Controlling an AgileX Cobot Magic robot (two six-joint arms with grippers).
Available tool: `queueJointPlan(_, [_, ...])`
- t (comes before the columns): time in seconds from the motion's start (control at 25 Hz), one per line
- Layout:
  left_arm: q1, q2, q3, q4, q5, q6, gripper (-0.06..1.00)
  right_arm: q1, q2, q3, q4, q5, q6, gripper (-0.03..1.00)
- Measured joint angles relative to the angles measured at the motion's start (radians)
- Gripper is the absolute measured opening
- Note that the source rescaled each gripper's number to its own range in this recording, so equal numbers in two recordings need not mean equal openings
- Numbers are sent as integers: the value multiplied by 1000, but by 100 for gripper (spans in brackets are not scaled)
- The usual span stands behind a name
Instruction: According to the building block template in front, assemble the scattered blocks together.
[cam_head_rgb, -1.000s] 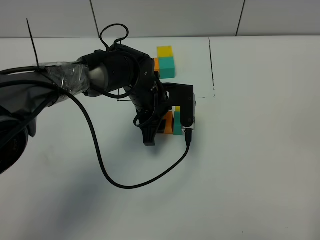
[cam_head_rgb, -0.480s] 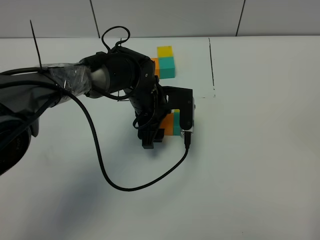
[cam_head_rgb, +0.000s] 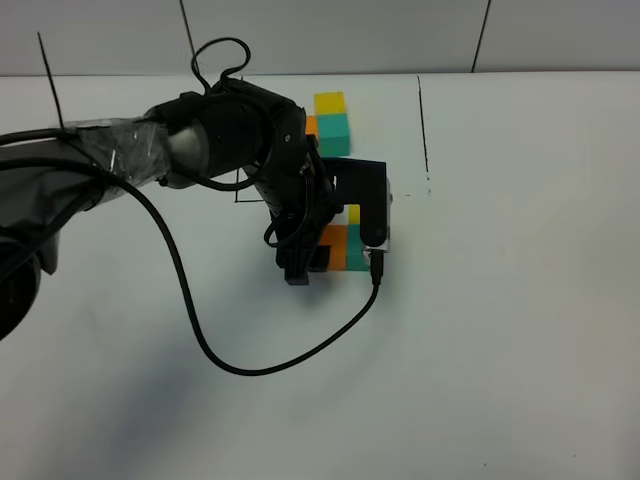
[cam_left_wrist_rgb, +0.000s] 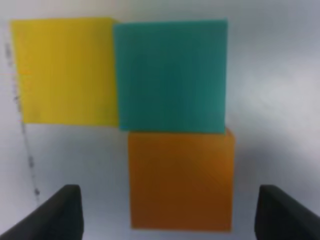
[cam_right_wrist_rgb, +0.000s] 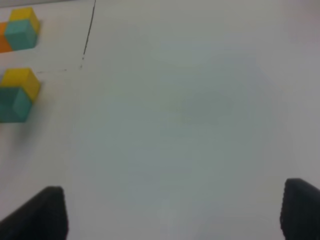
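orange block (cam_left_wrist_rgb: 181, 179): sits between the left pincer's (cam_left_wrist_rgb: 167, 210) two tips, clear gap each side, touching neither.
teal block (cam_left_wrist_rgb: 171, 75): just beyond the orange one from the pincer, faces touching.
yellow block (cam_left_wrist_rgb: 65, 70): flush against the teal one's side; the three make an L.
left pincer: jaws spread wide, gripping nothing.
template (cam_head_rgb: 332, 122): on the bench (cam_head_rgb: 520, 300) past the trio from the pincer, near the far edge; same three colours.
right pincer (cam_right_wrist_rgb: 172, 212): jaws wide apart over bare bench, holding nothing; both groups well off to one side of it.
step: my read is last block placed and let go, L looks complete.
next: lift the left arm straight off without nudging the orange block, then compare the L with the template.
hidden: from the high camera the left arm covers most of the trio and the template's orange cube; frame line around the template only partly visible; wrist pictures are soft, so tight seams can't be confirmed.
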Motion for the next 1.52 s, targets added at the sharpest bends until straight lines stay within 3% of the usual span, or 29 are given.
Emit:
queueJointPlan(0.32, [53, -158, 0, 15, 45, -124, 86, 0, 0, 0, 0, 0, 0, 74])
queueJointPlan(0.48, [175, -233, 0, 21, 111, -276, 86, 0, 0, 0, 0, 0, 0, 74])
queueJointPlan(0.72, [381, -346, 1, 24, 211, -415, 86, 0, 0, 0, 0, 0, 0, 74])
queueJointPlan(0.92, [532, -500, 54, 24, 218, -489, 86, 0, 0, 0, 0, 0, 0, 74])
queueJointPlan(1.08, [625, -672, 179, 25, 168, -568, 86, 0, 0, 0, 0, 0, 0, 74])
queueJointPlan(1.28, [648, -914, 344, 28, 146, -668, 86, 0, 0, 0, 0, 0, 0, 74])
queueJointPlan(1.52, [648, -1183, 488, 41, 220, -787, 86, 0, 0, 0, 0, 0, 2, 74])
